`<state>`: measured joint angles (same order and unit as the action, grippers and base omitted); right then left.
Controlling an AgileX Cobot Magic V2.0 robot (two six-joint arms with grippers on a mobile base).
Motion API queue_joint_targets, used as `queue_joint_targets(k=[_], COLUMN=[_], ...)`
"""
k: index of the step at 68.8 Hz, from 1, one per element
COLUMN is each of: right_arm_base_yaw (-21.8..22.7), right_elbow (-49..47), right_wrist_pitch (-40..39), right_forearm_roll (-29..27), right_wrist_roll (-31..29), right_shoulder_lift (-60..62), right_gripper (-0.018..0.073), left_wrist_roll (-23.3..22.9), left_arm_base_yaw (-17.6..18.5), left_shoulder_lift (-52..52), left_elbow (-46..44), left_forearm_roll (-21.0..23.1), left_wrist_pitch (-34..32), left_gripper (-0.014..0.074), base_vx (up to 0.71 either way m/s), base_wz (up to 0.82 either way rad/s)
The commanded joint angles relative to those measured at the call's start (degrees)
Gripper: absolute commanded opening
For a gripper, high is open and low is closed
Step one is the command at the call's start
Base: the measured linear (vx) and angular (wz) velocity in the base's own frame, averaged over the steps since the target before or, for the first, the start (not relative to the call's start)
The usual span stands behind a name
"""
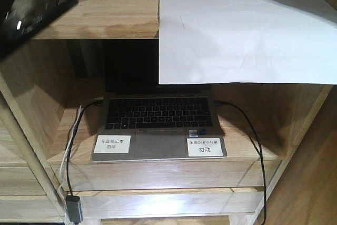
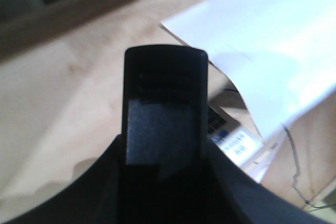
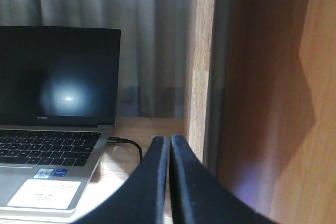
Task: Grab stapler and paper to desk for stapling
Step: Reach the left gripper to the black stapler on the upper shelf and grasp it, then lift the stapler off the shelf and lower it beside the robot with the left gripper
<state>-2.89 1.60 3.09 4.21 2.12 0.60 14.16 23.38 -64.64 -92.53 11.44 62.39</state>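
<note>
In the top left corner of the front view a dark shape (image 1: 31, 9) is poking in, cut off by the edge, and it is the left gripper with what it is holding. In the left wrist view the left gripper (image 2: 165, 148) is pinching a black block that looks like the stapler (image 2: 165, 87), but it is dark and blurry and its lower part is hiding between the fingers. Bare wood of the top shelf (image 1: 105, 19) is lying open around it. To its right, apart from it, the paper (image 1: 247, 38) is lying on the shelf and hanging over the front edge. The hanging part is covering the right half of the screen of the laptop (image 1: 158, 114) sitting one shelf down. A black cable (image 1: 253, 130) is running out of the laptop's right side. Right of that, the right gripper (image 3: 170, 139) is holding its jaws pressed together with nothing between them. It is sitting close beside the wooden side wall (image 3: 199, 77), leaving little room there.
</note>
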Motion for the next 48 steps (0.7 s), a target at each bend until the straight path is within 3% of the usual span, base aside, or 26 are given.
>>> queue_joint_targets(k=[1, 29, 48], right_arm_base_yaw=[0.0, 0.0, 0.0], right_elbow=[0.2, 0.2, 0.2], right_wrist_pitch=[-4.0, -4.0, -4.0], right_forearm_roll=[0.2, 0.2, 0.2], right_wrist_roll=[-0.6, -0.6, -0.6], right_shoulder_lift=[0.9, 0.9, 0.9], right_gripper=[-0.0009, -0.0009, -0.0009], left_wrist_roll=[0.1, 0.0, 0.0], left_arm_base_yaw=[0.1, 0.1, 0.1], left_shoulder_lift=[6.2, 25.7, 37.8], left_elbow=[6.6, 36.7, 56.0], left_forearm_roll=[1.9, 2.0, 2.0], left_wrist_pitch=[-10.1, -18.9, -29.2], left_gripper=[-0.0007, -0.0007, -0.0007], base_vx=[0.0, 0.0, 0.0], base_wz=[0.0, 0.0, 0.0])
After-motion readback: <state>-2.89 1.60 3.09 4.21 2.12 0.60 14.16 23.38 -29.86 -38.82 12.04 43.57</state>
